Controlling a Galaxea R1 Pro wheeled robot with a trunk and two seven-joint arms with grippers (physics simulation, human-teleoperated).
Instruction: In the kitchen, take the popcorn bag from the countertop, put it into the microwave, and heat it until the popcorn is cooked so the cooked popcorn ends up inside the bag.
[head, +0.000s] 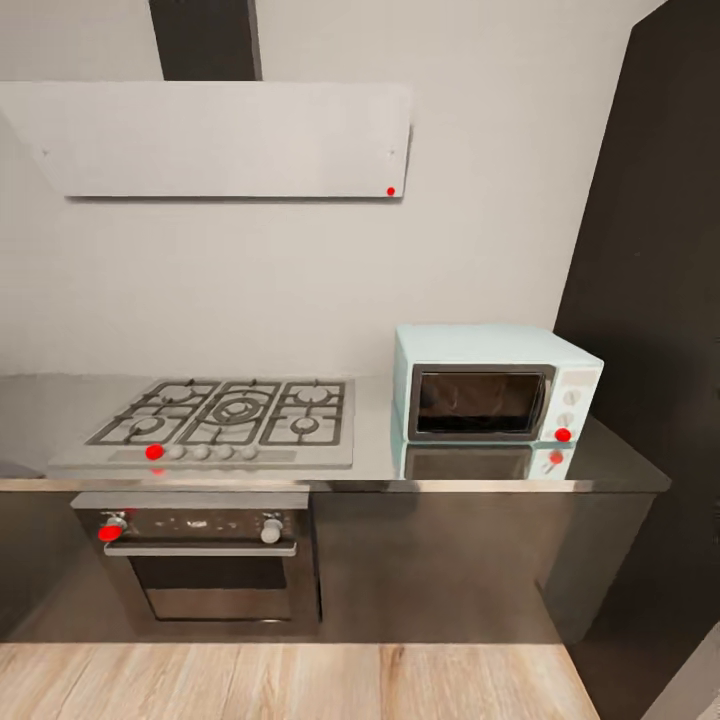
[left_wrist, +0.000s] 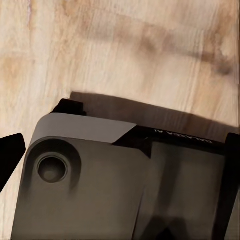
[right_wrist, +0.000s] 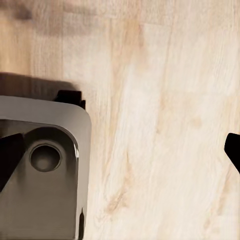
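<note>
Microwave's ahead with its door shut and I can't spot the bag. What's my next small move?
Probably pan the head left along the countertop. The microwave sits closed at its right end beside the gas hob; the counter runs past the picture's left edge, and both wrist cameras face wooden floor.

Pale off-white wall (head: 300, 290) behind the cooking area, evenly lit, no hard shadows. Flat light-grey slab-shaped extractor hood (head: 225, 140) mounted high, small red dot at its lower right corner; dark vertical duct (head: 205, 40) rising above it. Steel gas hob with black grates (head: 225, 415) set into the surface, row of knobs along its front edge, one showing red. Below it, built-in steel oven with bar handle (head: 205, 560) and dark glass door, set in dark grey cabinet fronts (head: 430, 560). Tall dark brown panel (head: 650, 300) at right. Light wood-plank floor (head: 290, 680), grain visible in both wrist views.
</note>
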